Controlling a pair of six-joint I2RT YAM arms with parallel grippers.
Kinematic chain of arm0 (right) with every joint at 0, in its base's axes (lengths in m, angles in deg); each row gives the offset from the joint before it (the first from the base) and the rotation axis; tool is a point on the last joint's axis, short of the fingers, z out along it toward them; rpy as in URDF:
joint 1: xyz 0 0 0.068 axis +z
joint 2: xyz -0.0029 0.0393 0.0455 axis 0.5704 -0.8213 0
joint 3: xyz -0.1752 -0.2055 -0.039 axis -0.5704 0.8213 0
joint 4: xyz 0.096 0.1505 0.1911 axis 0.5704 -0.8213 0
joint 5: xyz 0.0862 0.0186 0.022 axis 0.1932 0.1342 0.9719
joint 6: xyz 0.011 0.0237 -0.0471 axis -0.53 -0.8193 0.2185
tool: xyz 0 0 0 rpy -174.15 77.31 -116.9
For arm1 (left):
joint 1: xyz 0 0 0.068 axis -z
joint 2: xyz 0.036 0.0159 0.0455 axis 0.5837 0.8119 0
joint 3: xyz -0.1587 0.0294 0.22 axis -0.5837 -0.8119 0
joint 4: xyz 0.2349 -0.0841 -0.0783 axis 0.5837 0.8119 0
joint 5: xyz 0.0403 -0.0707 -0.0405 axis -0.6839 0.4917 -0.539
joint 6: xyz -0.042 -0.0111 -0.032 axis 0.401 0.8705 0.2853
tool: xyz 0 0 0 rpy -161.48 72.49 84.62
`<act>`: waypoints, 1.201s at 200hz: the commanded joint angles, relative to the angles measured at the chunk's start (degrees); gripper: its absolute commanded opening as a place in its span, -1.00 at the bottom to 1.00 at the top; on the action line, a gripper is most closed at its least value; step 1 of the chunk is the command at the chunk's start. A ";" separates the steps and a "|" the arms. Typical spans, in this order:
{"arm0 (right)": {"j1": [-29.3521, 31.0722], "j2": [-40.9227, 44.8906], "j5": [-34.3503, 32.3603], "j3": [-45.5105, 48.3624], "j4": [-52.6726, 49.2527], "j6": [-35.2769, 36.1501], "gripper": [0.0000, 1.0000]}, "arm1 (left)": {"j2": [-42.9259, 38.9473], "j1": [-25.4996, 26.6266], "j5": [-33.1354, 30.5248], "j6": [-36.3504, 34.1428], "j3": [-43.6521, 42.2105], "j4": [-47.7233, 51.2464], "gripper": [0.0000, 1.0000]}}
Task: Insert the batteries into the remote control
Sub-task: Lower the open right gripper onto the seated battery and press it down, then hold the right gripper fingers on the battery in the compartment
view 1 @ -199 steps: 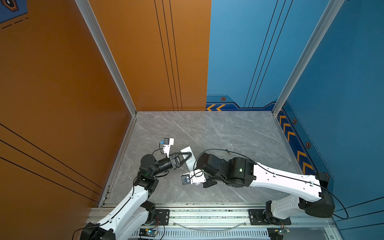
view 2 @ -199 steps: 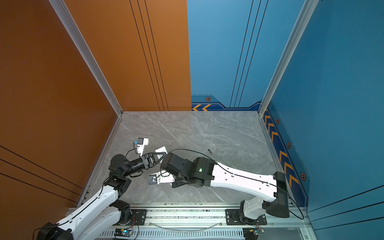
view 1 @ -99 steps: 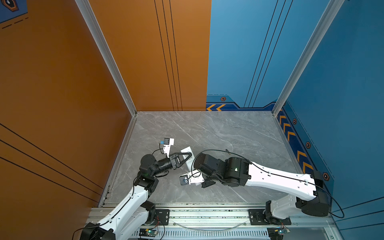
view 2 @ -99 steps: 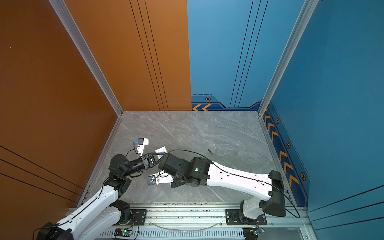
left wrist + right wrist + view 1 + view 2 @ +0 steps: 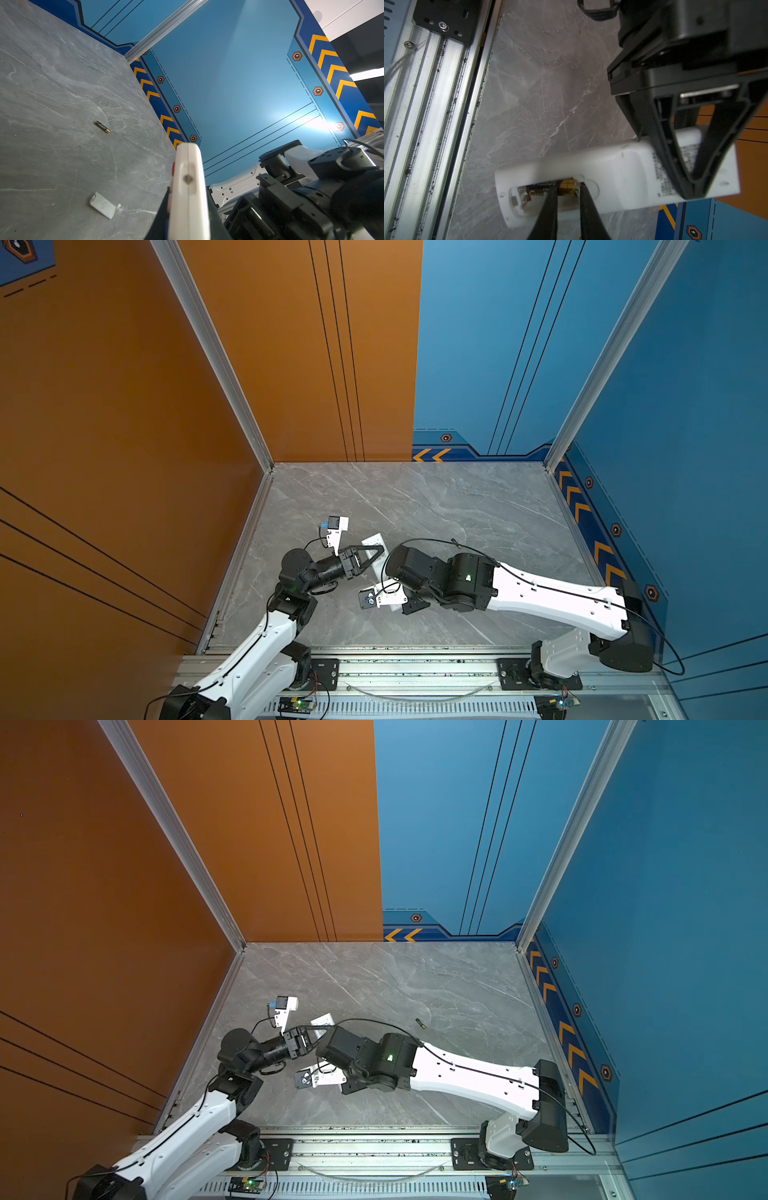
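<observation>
Remote control (image 5: pixel 612 170), a long slim white plastic bar, is clamped at its label end by the left hand (image 5: pixel 379 550), fingers pressed onto it, at nine o'clock of centre on the grey marble worktop (image 5: pixel 457 506). Right hand (image 5: pixel 568 188) has its fingertips spread over the gold end of one black cylindrical battery (image 5: pixel 566 185) inside the open compartment. The second battery (image 5: pixel 421 1024), of two, lies loose at three o'clock of the remote, well apart. One small white rectangular cover (image 5: pixel 102 205) lies flat on the worktop.
</observation>
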 commanded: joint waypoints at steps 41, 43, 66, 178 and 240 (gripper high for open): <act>-0.36 -0.73 0.03 0.55 -1.48 0.44 -0.72 | -0.99 0.46 0.98 -0.28 2.11 -2.25 -1.00; -0.41 -0.73 0.05 0.51 -1.50 0.44 -0.72 | -1.01 0.49 0.94 -0.31 2.14 -2.25 -1.00; -0.28 -0.99 -0.16 0.60 -1.68 0.58 -0.74 | -1.00 0.50 1.01 -0.26 2.13 -2.25 -1.00; 0.22 -2.84 -0.81 0.29 -2.98 0.62 -0.78 | -1.42 0.48 0.92 -0.29 2.01 -2.25 -1.00; 0.26 -3.79 -1.00 0.16 -3.17 0.62 -0.82 | -1.43 0.38 0.94 -0.31 1.91 -2.25 -1.00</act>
